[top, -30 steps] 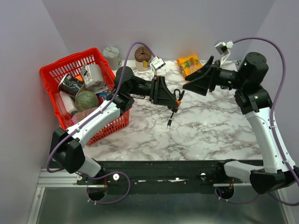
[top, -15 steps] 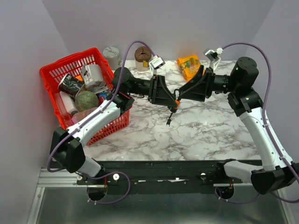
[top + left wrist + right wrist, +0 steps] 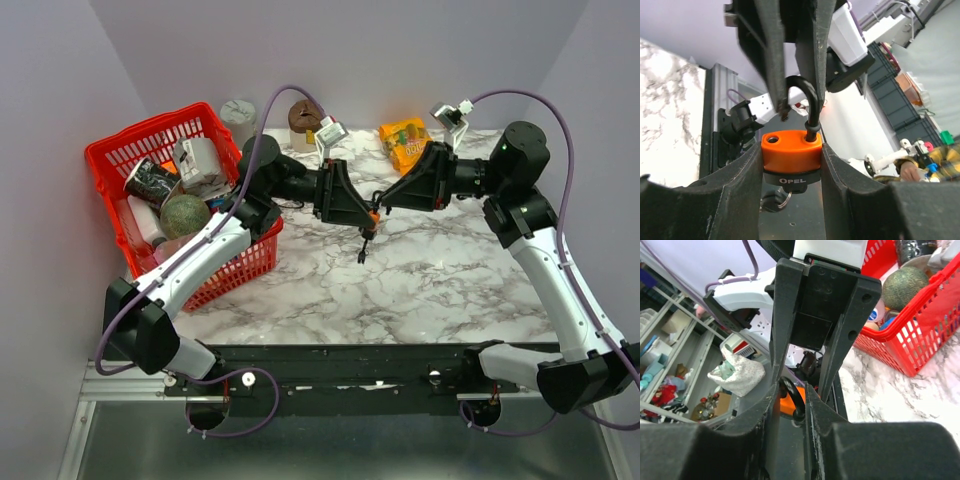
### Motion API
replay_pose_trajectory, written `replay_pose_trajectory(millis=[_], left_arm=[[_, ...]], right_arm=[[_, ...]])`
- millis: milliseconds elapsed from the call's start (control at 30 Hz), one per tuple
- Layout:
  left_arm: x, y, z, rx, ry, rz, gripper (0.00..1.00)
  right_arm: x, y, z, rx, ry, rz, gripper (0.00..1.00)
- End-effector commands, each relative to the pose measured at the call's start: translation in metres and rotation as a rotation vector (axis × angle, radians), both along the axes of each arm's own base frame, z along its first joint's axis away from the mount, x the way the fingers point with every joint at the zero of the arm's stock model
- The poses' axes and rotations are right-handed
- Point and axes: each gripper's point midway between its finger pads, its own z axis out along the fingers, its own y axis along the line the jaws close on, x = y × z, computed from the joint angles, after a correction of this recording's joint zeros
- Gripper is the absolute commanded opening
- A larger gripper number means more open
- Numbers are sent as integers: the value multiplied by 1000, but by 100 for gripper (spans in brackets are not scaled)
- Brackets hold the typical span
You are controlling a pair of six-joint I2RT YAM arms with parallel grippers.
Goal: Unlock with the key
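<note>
Left claw (image 3: 369, 212): jaws spread to the width of the orange padlock (image 3: 791, 152) and clamped on its sides.
Right claw (image 3: 384, 200): nose to nose with the left claw, narrowed onto the shackle (image 3: 808, 97).
Padlock axis: across the left claw's fingers, with the shackle end pointing up.
Left wrist only: one shackle leg is out of its hole.
Keys (image 3: 361, 251): in the top view, dangling below both claws.

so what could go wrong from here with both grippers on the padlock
1. The right gripper straddles the thin shackle off-centre, so it could slip off.
2. Pulling could twist the padlock in the left gripper.
3. The keys dangle below and may swing and snag.
</note>
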Motion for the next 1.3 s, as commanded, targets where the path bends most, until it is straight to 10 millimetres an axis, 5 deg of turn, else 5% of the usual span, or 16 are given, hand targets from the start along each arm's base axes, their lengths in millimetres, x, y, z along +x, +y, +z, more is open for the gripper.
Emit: replay_pose_trajectory(millis=[0, 133, 400, 633, 800, 1000, 1133, 1267], left_arm=[[28, -4, -10, 67, -58, 170, 0], [53, 6, -46, 286, -93, 351, 0], [108, 39, -64, 559, -213, 782, 0], [112, 39, -76, 781, -312, 914, 0], [110, 29, -79, 756, -259, 917, 0], [110, 12, -111, 792, -125, 879, 0], [106, -4, -134, 812, -32, 834, 0], [101, -22, -168, 856, 48, 751, 0]], right_arm=[[-11, 2, 6, 5, -16, 34, 18], [3, 2, 3, -18, 7, -41, 18], [37, 1, -16, -108, 93, -220, 17], [59, 1, -30, -161, 149, -346, 15], [68, -5, -43, -191, 191, -426, 17], [82, -24, -69, -234, 251, -599, 47], [90, -54, -73, -245, 246, -766, 68], [90, -86, -66, -264, 177, -945, 76]])
